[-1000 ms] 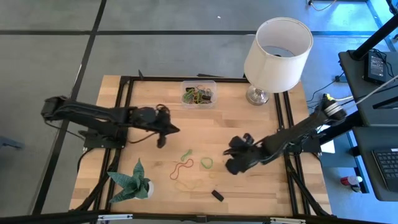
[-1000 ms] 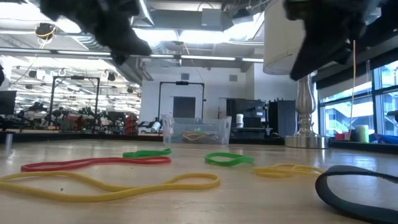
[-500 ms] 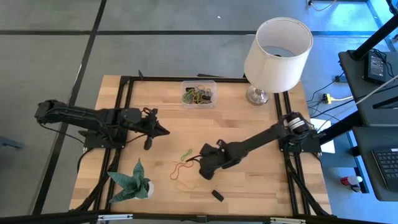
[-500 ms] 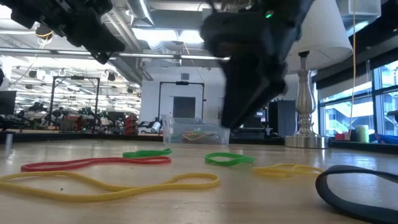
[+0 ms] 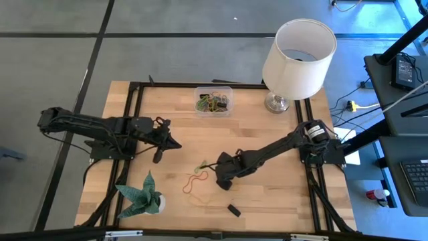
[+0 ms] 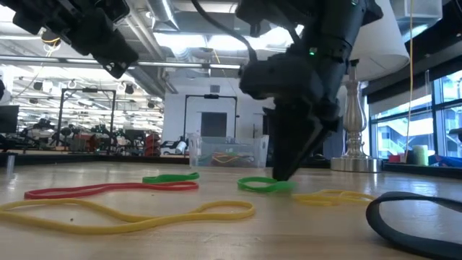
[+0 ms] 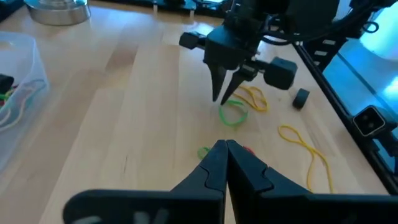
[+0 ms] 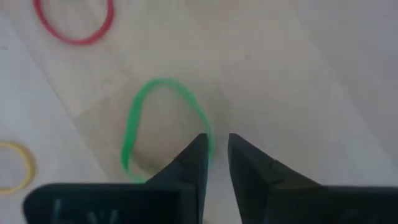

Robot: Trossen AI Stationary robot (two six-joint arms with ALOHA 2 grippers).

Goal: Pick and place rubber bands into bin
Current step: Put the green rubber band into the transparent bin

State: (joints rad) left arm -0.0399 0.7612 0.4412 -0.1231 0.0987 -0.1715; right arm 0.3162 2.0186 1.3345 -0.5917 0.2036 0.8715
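Right gripper [image 8: 214, 149]: fingers narrowly parted, tips down at a green rubber band [image 8: 149, 124] mid-table, one side of the loop at the gap. Left gripper [image 7: 225, 149]: closed, empty, near left edge. Bin [image 5: 214, 101]: far edge, holding bands

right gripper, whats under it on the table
A green rubber band lies under the right gripper, whose tips are down at one edge of the loop with bare wood around. The fingers cover part of that edge.
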